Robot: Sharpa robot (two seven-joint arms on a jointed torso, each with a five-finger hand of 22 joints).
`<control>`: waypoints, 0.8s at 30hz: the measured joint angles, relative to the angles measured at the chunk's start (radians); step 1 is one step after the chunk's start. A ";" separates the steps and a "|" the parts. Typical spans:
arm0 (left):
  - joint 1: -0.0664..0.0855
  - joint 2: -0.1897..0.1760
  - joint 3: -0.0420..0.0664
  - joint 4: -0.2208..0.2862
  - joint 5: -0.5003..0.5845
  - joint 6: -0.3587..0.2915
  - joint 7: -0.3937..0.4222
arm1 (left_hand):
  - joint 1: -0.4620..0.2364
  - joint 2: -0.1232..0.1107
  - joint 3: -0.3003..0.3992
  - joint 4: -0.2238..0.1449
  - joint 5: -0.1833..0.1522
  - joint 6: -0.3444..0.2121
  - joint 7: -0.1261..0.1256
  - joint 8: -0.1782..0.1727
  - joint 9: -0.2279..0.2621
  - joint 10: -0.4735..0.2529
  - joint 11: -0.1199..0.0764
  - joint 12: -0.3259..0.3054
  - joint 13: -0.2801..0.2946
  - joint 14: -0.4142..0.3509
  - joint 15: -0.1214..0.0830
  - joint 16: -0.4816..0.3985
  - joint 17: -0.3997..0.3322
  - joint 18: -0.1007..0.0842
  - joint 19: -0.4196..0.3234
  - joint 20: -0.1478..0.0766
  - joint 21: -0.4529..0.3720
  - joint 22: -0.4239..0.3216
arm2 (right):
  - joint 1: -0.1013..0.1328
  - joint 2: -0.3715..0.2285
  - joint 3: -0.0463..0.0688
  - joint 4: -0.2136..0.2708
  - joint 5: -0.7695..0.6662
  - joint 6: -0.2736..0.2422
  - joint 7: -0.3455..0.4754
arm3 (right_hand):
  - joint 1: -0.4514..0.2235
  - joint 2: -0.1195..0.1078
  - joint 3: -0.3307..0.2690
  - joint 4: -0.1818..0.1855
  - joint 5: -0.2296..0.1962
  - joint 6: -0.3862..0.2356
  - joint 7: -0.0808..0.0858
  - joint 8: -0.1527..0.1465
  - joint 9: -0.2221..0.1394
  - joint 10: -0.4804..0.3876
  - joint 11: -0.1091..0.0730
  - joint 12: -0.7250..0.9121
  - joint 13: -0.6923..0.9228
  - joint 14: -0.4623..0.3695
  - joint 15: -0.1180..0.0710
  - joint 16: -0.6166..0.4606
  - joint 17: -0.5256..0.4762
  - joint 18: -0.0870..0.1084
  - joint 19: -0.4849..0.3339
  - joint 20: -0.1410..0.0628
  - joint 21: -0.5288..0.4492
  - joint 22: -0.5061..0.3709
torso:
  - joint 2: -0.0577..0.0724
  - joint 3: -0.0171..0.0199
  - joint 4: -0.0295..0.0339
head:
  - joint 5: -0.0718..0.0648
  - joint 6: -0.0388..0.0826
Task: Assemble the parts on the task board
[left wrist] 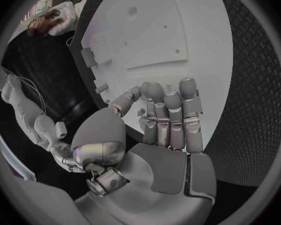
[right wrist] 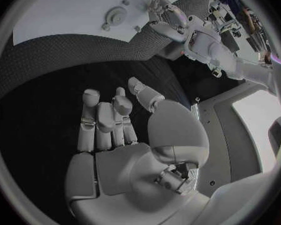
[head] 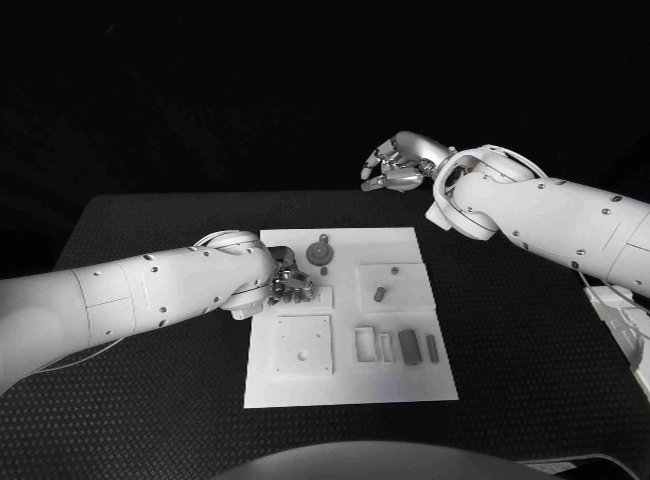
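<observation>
The white task board lies in the middle of the black table. On it are a round grey part with a stub, a small grey part on a raised square, and two grey bars beside a white slot block. My left hand is low over the board's left edge, fingers side by side, thumb apart, and its palm is bare. My right hand is raised beyond the board's far end, and its fingers are bent with nothing in them.
A white square plate with a hole takes up the board's near left; the left wrist view shows it too. White boxes and cables lie at the table's right edge. In the right wrist view the board is at the top edge.
</observation>
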 measured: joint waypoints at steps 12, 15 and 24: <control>-0.002 -0.002 -0.001 -0.003 0.001 0.001 -0.001 | -0.076 -0.097 -0.073 0.075 -0.215 -0.020 0.005 0.005 -0.016 -0.009 0.002 0.000 -0.006 -0.014 0.003 0.000 -0.009 0.020 -0.008 -0.008 -0.013 0.000 | 0.000 -0.001 0.000 0.000 0.000 0.000 0.000 | 0.000 0.000 0.000 0.000 0.000 -0.003 0.003 0.000 0.001 0.000 0.001 0.000 0.000 0.000 0.000 0.000 -0.002 0.000 0.000 0.000 0.000 0.000 | 0.000 0.0000 -0.0004 | 0.000 -0.001; -0.002 -0.003 -0.001 -0.003 0.000 0.001 -0.001 | -0.094 -0.124 -0.079 0.093 -0.226 -0.023 0.002 0.010 -0.016 -0.014 0.000 0.000 -0.006 -0.018 -0.001 0.000 -0.009 0.020 -0.008 -0.008 -0.013 0.000 | 0.000 -0.002 0.000 0.000 0.000 0.000 0.000 | 0.000 0.000 0.000 0.000 0.000 -0.003 0.003 0.000 0.001 -0.002 0.003 0.000 0.000 -0.001 0.001 0.000 -0.002 0.000 0.000 0.000 0.000 0.000 | 0.000 0.0000 -0.0005 | 0.000 -0.001; -0.002 -0.010 -0.001 -0.003 0.001 0.000 0.000 | -0.128 -0.153 -0.137 0.088 -0.226 -0.033 0.004 0.017 -0.015 -0.022 0.000 0.000 -0.006 -0.026 -0.001 0.008 -0.009 0.019 -0.017 -0.009 -0.023 0.000 | 0.000 -0.003 0.000 0.000 0.000 0.000 0.000 | 0.000 0.000 0.000 0.000 0.000 -0.003 0.003 0.000 0.001 -0.003 0.004 0.000 0.000 -0.001 0.001 0.000 -0.003 0.000 0.000 0.000 0.000 0.000 | 0.000 0.0000 -0.0003 | -0.001 -0.001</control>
